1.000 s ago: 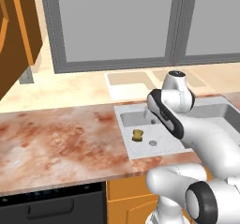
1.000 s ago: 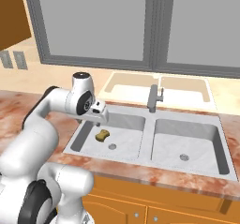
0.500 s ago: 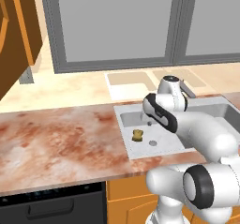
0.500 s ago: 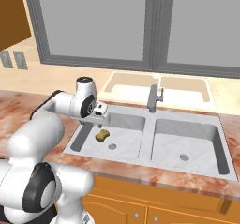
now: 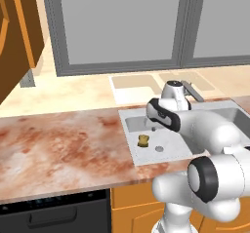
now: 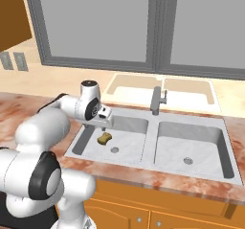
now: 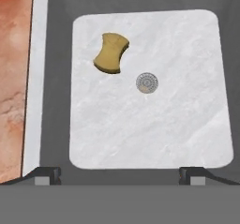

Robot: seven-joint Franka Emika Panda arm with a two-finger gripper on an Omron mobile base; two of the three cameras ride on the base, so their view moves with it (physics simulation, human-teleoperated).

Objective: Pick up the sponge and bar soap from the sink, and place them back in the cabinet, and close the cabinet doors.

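Hand view looks straight down into the left basin of the sink [image 7: 56, 92]. The sponge [image 7: 111, 53] lies flat on the basin floor, toward the far corner on the bench [image 7: 11, 78] side, just beside the drain [image 7: 146, 83] but not touching it. The two fingertips [image 7: 47, 174] stand at the bottom of that view, wide apart and released, with nothing between them. From the jaws the sponge lies ahead and off to the bench side, so it is not yet centred between them. Its long axis runs roughly along the view's up-down line, tilted a little; the pinched waist faces across, which I judge the better place to close on.

From the left base view the gripper [image 5: 154, 126] hangs above the basin, over its front part, with the sponge [image 5: 143, 140] below and nearer the back edge. The right base view agrees: sponge [image 6: 104, 138] under and farther back than the hand. I cannot find the soap in these pictures.

Against the earlier frames, the arm has swung lower and closer over the basin; the sponge has not moved, and the jaws are as wide as before. The next move likely needs a shift toward the sponge, then a descent.
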